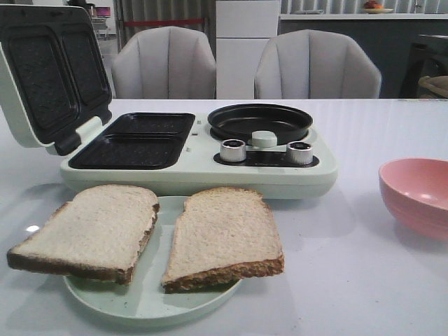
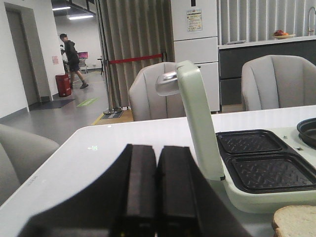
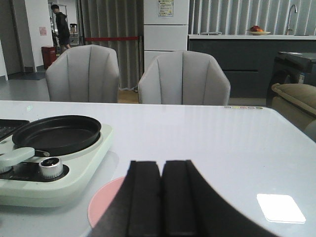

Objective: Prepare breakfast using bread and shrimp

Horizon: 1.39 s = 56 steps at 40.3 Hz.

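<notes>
White tabletop (image 1: 364, 280) fills the foreground, with 2 grey chairs (image 1: 164, 63) pushed up behind it. 2 slices of bread (image 1: 224, 234) lie side by side on a pale green plate (image 1: 140, 304) at the near edge, both overhanging its rim. Just behind sits a mint breakfast maker (image 1: 210, 175), lid (image 1: 49, 70) raised, showing 2 dark grill wells (image 1: 133, 140) and a round black pan (image 1: 260, 120) above 2 silver knobs (image 1: 233, 150). A pink bowl (image 1: 416, 192) stands to the right; no shrimp shows. Left gripper (image 2: 157, 197) and right gripper (image 3: 162, 202) each have fingers pressed together, empty.
</notes>
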Available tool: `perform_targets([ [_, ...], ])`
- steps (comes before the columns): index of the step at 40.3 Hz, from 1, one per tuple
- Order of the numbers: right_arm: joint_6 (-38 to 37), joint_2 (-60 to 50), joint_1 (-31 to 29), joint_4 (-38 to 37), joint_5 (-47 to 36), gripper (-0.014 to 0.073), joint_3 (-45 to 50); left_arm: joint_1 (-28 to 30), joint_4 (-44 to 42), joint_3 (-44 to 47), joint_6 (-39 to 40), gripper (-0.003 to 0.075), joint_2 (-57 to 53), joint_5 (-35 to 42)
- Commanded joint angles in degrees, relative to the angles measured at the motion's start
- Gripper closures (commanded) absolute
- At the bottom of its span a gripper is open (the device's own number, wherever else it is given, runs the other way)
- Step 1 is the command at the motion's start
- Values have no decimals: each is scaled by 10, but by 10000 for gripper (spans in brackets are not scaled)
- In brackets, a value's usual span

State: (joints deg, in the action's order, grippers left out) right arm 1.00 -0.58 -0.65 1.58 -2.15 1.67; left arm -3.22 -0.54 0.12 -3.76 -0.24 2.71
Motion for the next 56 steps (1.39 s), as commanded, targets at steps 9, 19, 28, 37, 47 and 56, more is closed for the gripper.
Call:
perform_targets([
  [9, 1, -13, 0, 3, 0, 559, -69, -3, 37, -34, -1, 621, -11, 70],
  [19, 1, 34, 0, 3, 145, 559, -239, -3, 34, -215, -1, 620, 37, -67],
  [28, 1, 138, 0, 3, 245, 559, -357, -3, 30, -363, -1, 620, 139, -185],
  [37, 1, 236, 0, 3, 304, 559, -385, -3, 30, -392, -1, 620, 214, -255],
  [47, 1, 328, 0, 3, 358, 559, -385, -3, 36, -361, -1, 621, 263, -281],
  [56, 1, 386, 0, 3, 361, 559, -385, -3, 36, -350, -1, 620, 285, -268],
])
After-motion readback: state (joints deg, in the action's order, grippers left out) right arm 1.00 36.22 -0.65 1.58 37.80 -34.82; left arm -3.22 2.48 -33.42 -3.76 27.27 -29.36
